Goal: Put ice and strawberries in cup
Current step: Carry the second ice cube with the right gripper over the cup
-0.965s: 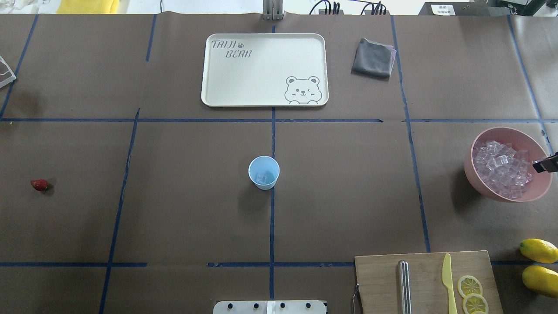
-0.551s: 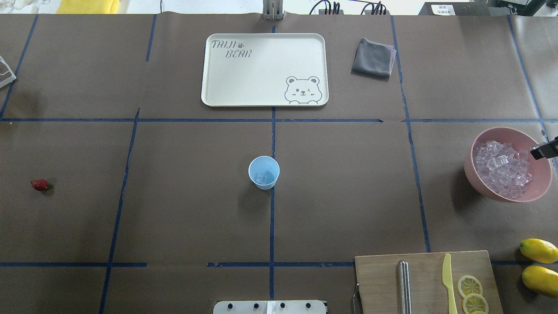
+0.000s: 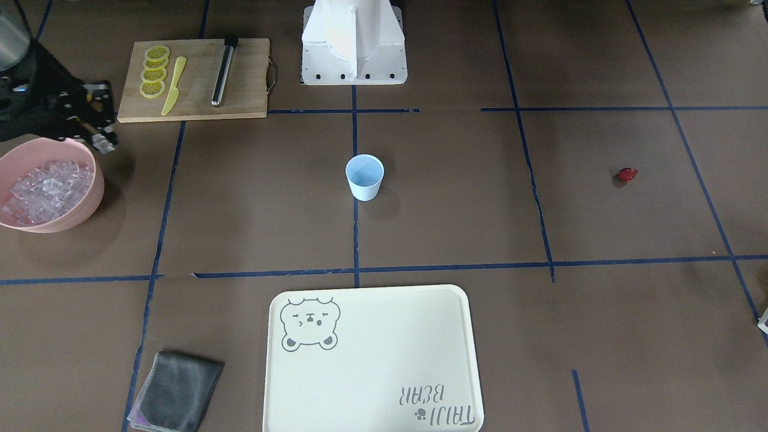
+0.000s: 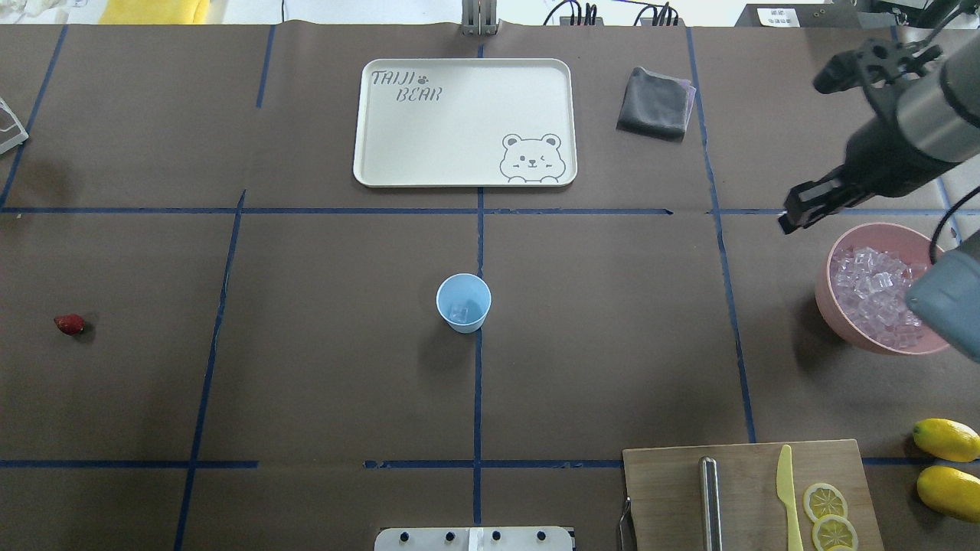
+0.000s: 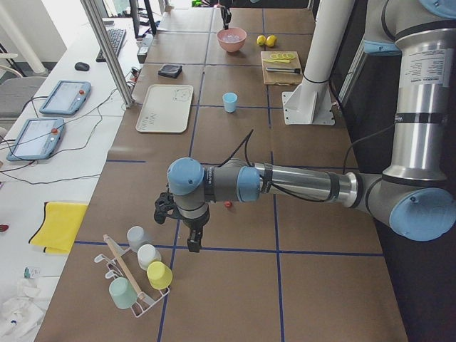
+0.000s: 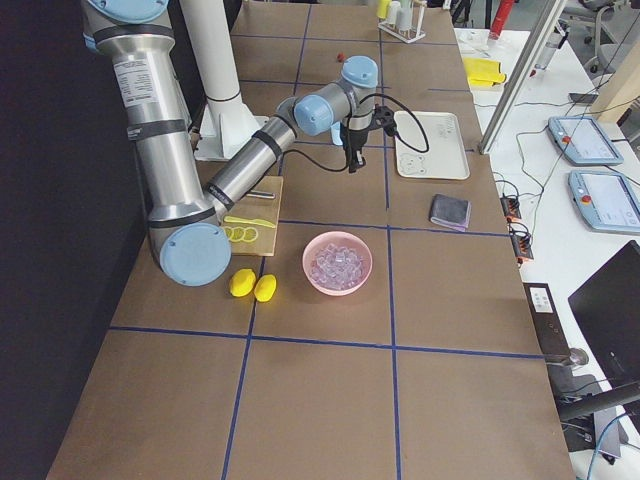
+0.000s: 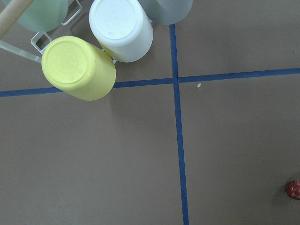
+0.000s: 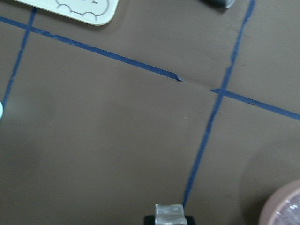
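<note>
You had the near left arm lying low across the brown paper-covered table (image 5: 320, 285), its gripper (image 5: 192, 245) pointing down just beside a white wire rack (image 5: 140, 308) of upturned plastic cups (image 5: 159, 274), grey, white, yellow and green; how its jaws stood could not be told. The small dark-red strawberry (image 5: 227, 204) lay on the table close by the wrist. Farther along stood the pale light-blue plastic cup (image 5: 229, 102), near a cream rectangular tray (image 5: 164, 108). At the far end sat a round pink bowl (image 5: 232, 47) of clear ice (image 5: 232, 34), with two yellow lemons (image 5: 261, 40) and a wooden cutting board (image 5: 281, 70) beside it, and the right gripper (image 5: 226, 23) a small dark shape near the bowl
</note>
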Robot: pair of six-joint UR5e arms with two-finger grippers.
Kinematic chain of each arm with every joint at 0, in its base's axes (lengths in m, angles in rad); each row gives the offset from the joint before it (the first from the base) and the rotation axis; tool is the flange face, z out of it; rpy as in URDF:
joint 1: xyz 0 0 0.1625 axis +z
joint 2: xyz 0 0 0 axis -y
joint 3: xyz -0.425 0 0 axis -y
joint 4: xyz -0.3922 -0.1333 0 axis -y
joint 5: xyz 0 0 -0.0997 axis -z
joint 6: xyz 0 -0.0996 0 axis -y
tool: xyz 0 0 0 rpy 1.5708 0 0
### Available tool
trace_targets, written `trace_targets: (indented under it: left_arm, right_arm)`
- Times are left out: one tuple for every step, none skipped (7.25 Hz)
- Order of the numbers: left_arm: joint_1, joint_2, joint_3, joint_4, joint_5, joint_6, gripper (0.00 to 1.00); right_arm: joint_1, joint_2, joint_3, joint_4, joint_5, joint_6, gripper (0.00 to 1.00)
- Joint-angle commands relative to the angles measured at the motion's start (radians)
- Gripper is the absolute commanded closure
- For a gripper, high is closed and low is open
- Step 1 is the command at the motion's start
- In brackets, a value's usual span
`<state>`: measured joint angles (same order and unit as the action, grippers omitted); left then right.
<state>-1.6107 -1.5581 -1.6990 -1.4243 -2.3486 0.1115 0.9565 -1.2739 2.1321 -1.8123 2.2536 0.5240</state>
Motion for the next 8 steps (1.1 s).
trace_targets:
  left_arm:
    - [0.000, 0.001, -0.005, -0.002, -0.003, -0.021, 0.00]
    - [0.000, 0.004, -0.005, -0.007, 0.000, -0.018, 0.00]
    - [0.000, 0.003, -0.007, -0.007, 0.000, -0.018, 0.00]
    - [0.000, 0.004, -0.007, -0.007, 0.002, -0.018, 0.00]
    - [0.000, 0.004, -0.005, -0.007, 0.002, -0.018, 0.00]
    - [0.000, 0.004, -0.005, -0.007, 0.000, -0.019, 0.00]
    - [0.000, 0.004, -0.005, -0.007, -0.001, -0.019, 0.00]
    - [0.000, 0.004, -0.004, -0.007, -0.001, -0.019, 0.00]
  right_arm:
    - [-0.177, 0.218, -0.078, -0.047, -0.106, 0.233, 1.00]
    - [-0.217, 0.302, -0.140, -0.042, -0.135, 0.322, 1.00]
    - [-0.260, 0.376, -0.206, -0.039, -0.173, 0.383, 1.00]
    - [-0.303, 0.452, -0.289, -0.036, -0.216, 0.424, 1.00]
    - [-0.327, 0.505, -0.352, -0.022, -0.236, 0.457, 1.00]
    - [-0.355, 0.514, -0.409, 0.058, -0.256, 0.487, 1.00]
    - [-0.383, 0.534, -0.458, 0.105, -0.288, 0.529, 1.00]
    - [-0.404, 0.571, -0.498, 0.103, -0.298, 0.534, 1.00]
